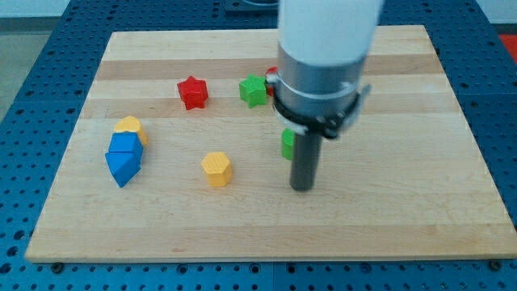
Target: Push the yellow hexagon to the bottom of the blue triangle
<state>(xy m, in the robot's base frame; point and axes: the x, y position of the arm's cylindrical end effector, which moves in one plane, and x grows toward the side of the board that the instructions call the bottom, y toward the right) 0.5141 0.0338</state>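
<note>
Tip (301,187) down on worktop (404,226), holding nothing; hexagon (216,168) toward left edge from it, triangle (123,167) further left, probably touching blue cube (126,144).

Yellow blocks: two are counted, a hexagon (216,168) and another (128,128) of unclear shape at the view's left.
Blue blocks: two are counted, a triangle (122,167) and a cube (125,145), stacked close together.
Red blocks: one star (193,92) is seen; a red sliver (271,73) beside the arm cannot be identified.
Green blocks: two are counted, a star (254,90) and a partly hidden piece (287,144) behind the rod.
Rods: one, ending in my tip (301,187).
Surface (420,162): one wooden board.
</note>
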